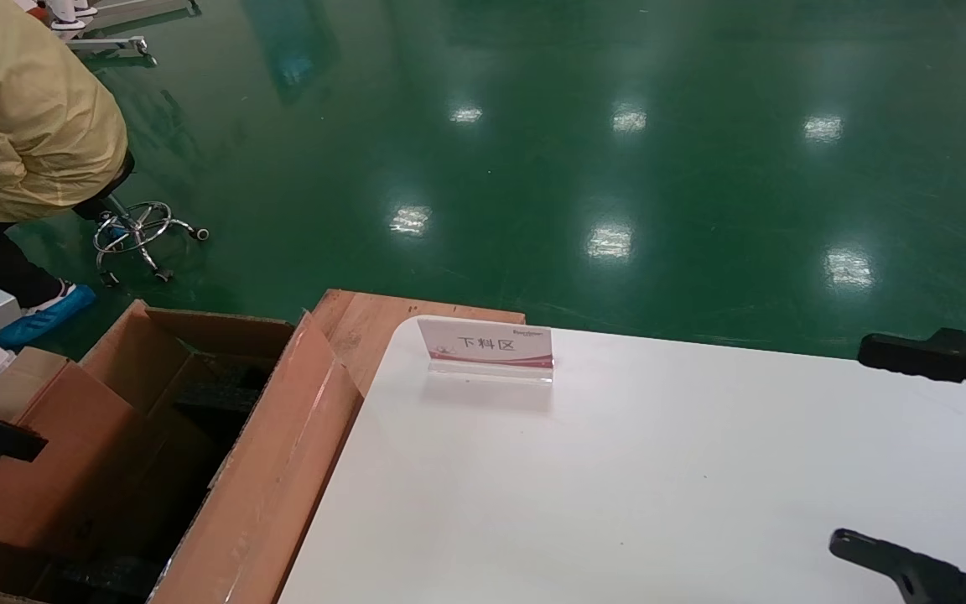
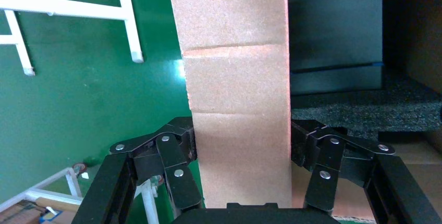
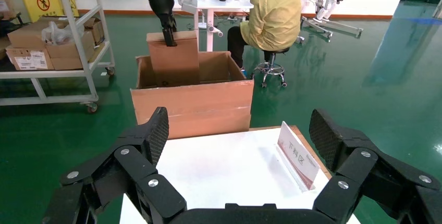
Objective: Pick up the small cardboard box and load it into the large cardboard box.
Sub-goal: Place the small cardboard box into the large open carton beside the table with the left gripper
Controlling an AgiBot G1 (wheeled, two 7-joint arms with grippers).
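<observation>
Our left gripper point(image 2: 242, 153) clamps the small cardboard box point(image 2: 234, 88) upright inside the large cardboard box point(image 1: 269, 470); our right gripper point(image 3: 237, 146) hangs spread wide over the white table point(image 1: 659, 470).

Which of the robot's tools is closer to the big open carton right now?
The left. The left tool is shut on the small cardboard box, holding it inside the large cardboard box. The right tool hangs open above the white table, well away from the carton.
</observation>
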